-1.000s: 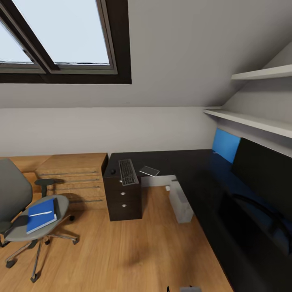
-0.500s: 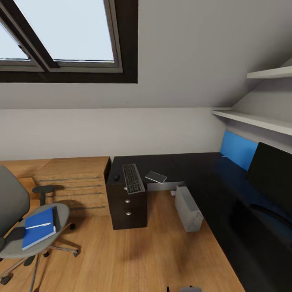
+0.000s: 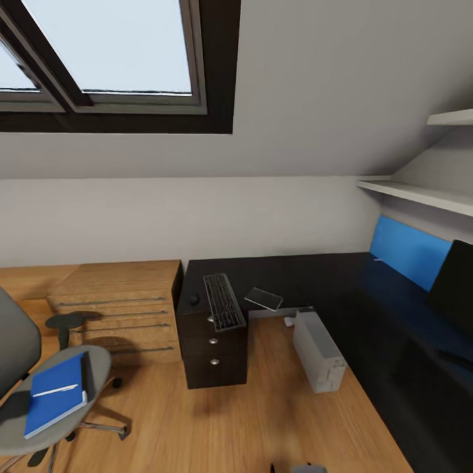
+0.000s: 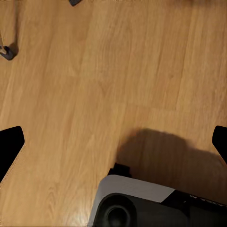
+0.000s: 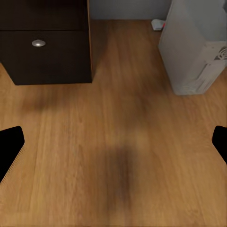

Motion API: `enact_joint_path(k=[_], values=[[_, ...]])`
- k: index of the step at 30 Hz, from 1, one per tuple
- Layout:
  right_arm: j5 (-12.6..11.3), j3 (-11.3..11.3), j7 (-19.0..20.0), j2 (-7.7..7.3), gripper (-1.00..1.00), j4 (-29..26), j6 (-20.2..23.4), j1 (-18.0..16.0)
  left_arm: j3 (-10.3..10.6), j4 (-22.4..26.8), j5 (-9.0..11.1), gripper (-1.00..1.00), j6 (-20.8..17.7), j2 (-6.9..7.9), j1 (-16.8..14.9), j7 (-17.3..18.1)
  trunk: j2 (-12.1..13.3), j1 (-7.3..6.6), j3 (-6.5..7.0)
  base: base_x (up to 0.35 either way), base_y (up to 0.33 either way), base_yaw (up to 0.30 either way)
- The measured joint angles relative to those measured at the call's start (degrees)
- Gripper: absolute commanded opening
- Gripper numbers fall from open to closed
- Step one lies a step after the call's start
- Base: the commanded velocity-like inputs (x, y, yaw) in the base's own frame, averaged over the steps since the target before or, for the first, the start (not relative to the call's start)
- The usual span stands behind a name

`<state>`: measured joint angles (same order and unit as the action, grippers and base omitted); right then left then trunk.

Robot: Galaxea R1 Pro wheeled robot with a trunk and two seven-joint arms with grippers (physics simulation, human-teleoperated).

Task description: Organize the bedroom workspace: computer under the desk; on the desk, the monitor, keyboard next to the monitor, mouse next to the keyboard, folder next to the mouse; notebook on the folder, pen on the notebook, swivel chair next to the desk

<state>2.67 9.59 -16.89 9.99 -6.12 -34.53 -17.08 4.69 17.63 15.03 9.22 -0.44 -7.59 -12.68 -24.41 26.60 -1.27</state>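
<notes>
The black L-shaped desk (image 3: 315, 272) runs along the far wall and the right side. On its short wing over the drawers lie the keyboard (image 3: 223, 301), a small dark mouse (image 3: 194, 299) and a thin pale flat item that looks like the notebook (image 3: 263, 298). The monitor (image 3: 456, 279) stands at the right edge, cut off. The computer (image 3: 318, 349) (image 5: 196, 47) stands on the floor by the desk's inner edge. At the lower left, the swivel chair (image 3: 98, 368) carries the blue folder (image 3: 56, 394) with a thin white pen (image 3: 56, 390) on it. My left gripper (image 4: 116, 144) and right gripper (image 5: 116, 144) hang open over the floor.
A low light-wood cabinet (image 3: 118, 309) stands left of the dark drawers (image 3: 213, 348) (image 5: 45, 42). White shelves (image 3: 420, 194) jut from the right wall under the sloped ceiling. A chair caster (image 4: 7, 51) and my own base (image 4: 142, 203) show in the left wrist view.
The whole picture has shifted: the camera has moved closer to the desk corner, so the chair slides off to the lower left and the monitor to the right. Nothing itself has moved.
</notes>
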Motion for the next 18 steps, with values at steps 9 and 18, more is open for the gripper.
enact_joint_path(k=[9,18], values=[[-14.3,-0.2,2.0,0.01,1.00,-19.9,11.3,0.0,0.0,21.0,0.2,1.00,-24.5,-1.44,-0.1,-0.4,0.0,0.00,-0.01,0.327,0.030,0.000],[-41.1,-0.3,13.8,-1.87,1.00,-47.1,39.1,-0.1,0.0,44.0,0.3,1.00,-33.5,-1.72,-0.1,-0.3,0.0,0.01,0.01,0.269,0.000,0.000]])
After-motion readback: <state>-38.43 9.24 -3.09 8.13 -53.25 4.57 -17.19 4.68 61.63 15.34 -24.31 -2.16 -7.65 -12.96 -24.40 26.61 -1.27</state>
